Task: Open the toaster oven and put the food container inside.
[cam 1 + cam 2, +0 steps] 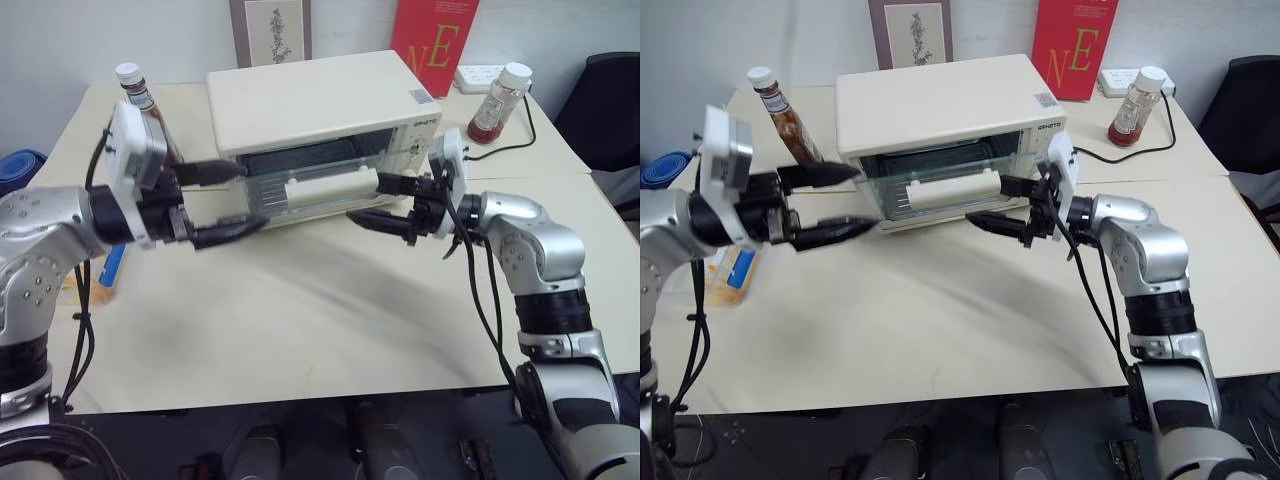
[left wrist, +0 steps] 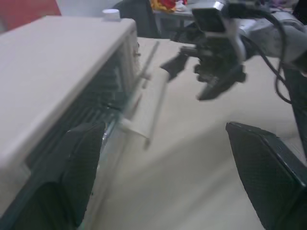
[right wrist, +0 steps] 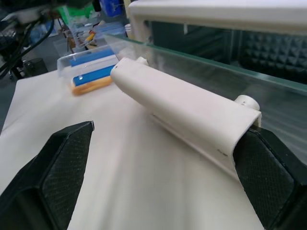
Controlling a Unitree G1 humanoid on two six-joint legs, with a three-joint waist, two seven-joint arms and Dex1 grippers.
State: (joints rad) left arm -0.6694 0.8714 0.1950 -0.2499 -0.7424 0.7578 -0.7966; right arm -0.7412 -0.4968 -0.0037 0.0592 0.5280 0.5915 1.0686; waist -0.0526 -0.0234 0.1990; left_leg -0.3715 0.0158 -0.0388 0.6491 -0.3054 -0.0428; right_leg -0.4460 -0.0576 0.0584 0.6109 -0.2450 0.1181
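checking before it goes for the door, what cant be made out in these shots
- food container: in the eye views the left arm covers most of it, so its contents cannot be read there.
- toaster oven: the inside behind the glass is dark, and blurred in the left wrist view, so the rack is unclear.
- handle: whether the right gripper touches it cannot be told.
- Brown sauce bottle: its base is hidden behind the left gripper.

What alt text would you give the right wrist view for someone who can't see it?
Two open black fingers frame the oven's white bar handle, set on its glass door. Beyond, the food container with blue clips sits on the beige table.
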